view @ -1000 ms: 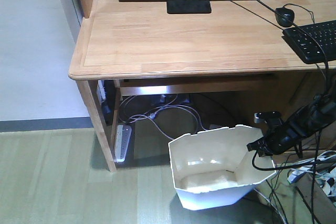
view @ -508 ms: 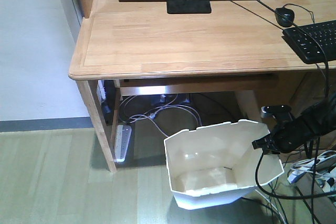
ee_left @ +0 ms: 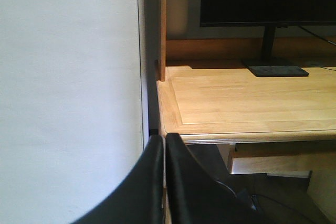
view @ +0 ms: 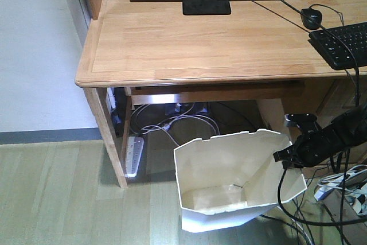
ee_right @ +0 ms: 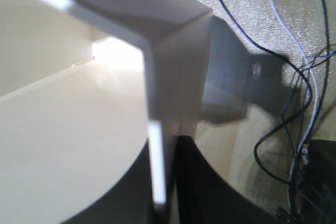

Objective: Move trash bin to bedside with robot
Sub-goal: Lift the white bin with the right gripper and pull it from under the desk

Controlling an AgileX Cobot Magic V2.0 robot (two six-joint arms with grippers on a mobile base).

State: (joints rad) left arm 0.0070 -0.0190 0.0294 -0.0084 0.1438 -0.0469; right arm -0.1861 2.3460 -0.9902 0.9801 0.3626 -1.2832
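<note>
A desk and loose cables stand on the far side of the bin, its right rim clamped in the right gripper.

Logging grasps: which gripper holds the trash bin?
The right gripper, clamped on the trash bin rim; the left gripper is shut on nothing by the desk.

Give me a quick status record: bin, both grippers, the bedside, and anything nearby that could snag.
bin: trash bin off the floor in front of the desk, tilted, nothing seen inside
right gripper: right gripper shut on the bin's right rim; wrist view shows the thin wall between its fingers
left gripper: left gripper shut, empty, raised near the desk's left corner
bedside: not in view
snag risks: loose cables beside the bin's right side; power strip under the desk
</note>
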